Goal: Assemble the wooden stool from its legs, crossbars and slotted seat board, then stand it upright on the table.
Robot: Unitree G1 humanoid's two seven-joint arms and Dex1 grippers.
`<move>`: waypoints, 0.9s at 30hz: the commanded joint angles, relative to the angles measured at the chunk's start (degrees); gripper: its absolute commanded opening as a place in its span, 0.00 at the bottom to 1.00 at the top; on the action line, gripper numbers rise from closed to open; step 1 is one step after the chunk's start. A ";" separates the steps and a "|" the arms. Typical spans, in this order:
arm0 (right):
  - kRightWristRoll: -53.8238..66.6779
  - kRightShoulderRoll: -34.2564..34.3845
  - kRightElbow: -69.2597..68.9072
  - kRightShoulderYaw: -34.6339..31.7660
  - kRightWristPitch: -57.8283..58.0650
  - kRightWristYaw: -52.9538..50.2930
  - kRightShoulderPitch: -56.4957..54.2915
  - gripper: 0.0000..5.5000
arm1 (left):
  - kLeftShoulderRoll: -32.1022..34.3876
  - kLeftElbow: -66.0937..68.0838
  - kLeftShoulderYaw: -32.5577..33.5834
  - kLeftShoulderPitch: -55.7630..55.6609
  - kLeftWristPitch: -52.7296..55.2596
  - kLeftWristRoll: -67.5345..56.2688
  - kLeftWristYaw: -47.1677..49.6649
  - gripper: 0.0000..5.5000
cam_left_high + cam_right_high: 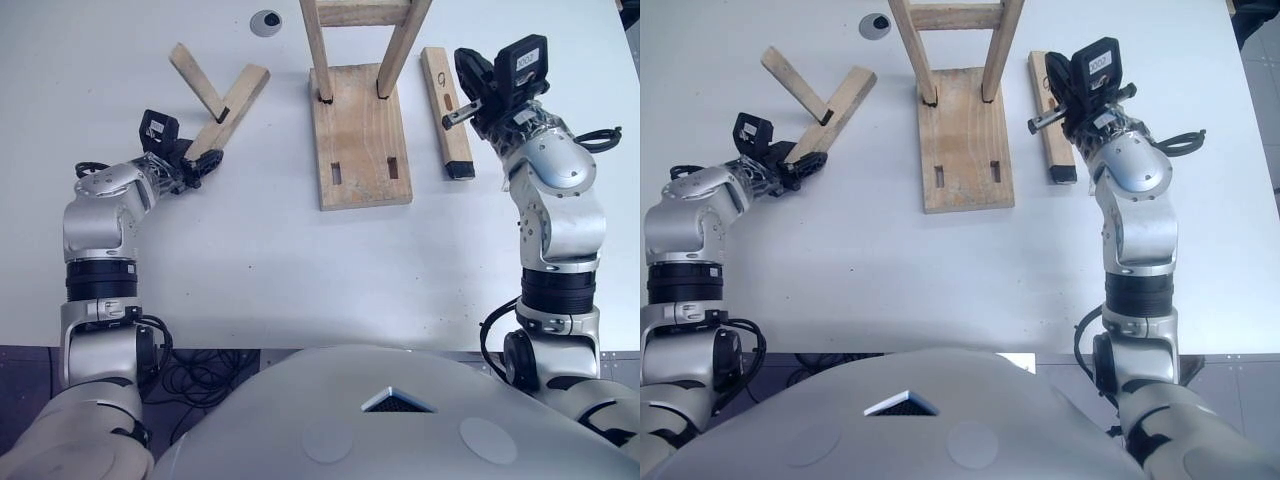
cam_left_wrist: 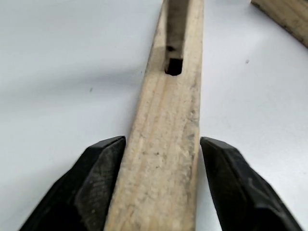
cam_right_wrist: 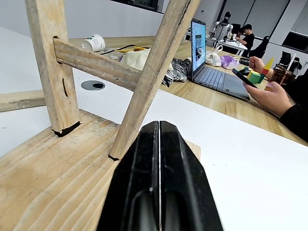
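The slotted seat board (image 1: 360, 140) lies flat mid-table. Two legs (image 1: 318, 50) joined by a crossbar (image 1: 360, 12) stand in its far slots; its two near slots are empty. A leg with a crossbar stuck in it, making a V (image 1: 225, 100), lies at the left. My left gripper (image 1: 197, 165) holds that leg's near end, its fingers (image 2: 103, 168) pressed on both sides of the wood (image 2: 163, 144). A loose leg (image 1: 445, 110) lies right of the board. My right gripper (image 1: 455, 118) hovers over it, shut and empty, pointing at the standing legs (image 3: 154, 67).
A round grommet (image 1: 266, 22) sits in the table at the back left of the board. The white table's front half (image 1: 300, 270) is bare. Beyond the table, another desk holds a laptop (image 3: 211, 72) and clutter.
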 commanded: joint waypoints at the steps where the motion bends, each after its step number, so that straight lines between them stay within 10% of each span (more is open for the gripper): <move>1: -0.56 -0.35 -0.10 0.11 0.73 -0.35 -0.37 0.00 | 1.28 0.57 -0.65 1.40 1.39 0.11 -1.63 0.40; 7: 0.83 0.52 2.74 -3.05 0.43 -2.41 -3.36 0.00 | 0.16 2.54 3.99 0.05 -6.33 -2.55 -2.28 0.37; 14: 34.09 -3.41 6.77 -17.71 17.49 14.85 -19.29 0.21 | 3.65 -8.00 16.95 -14.34 -0.19 -24.83 -12.44 0.37; 27: 57.20 -3.08 17.38 -18.93 35.87 22.83 -34.84 0.62 | -7.82 -21.20 11.49 -21.02 16.09 -50.05 -10.90 0.37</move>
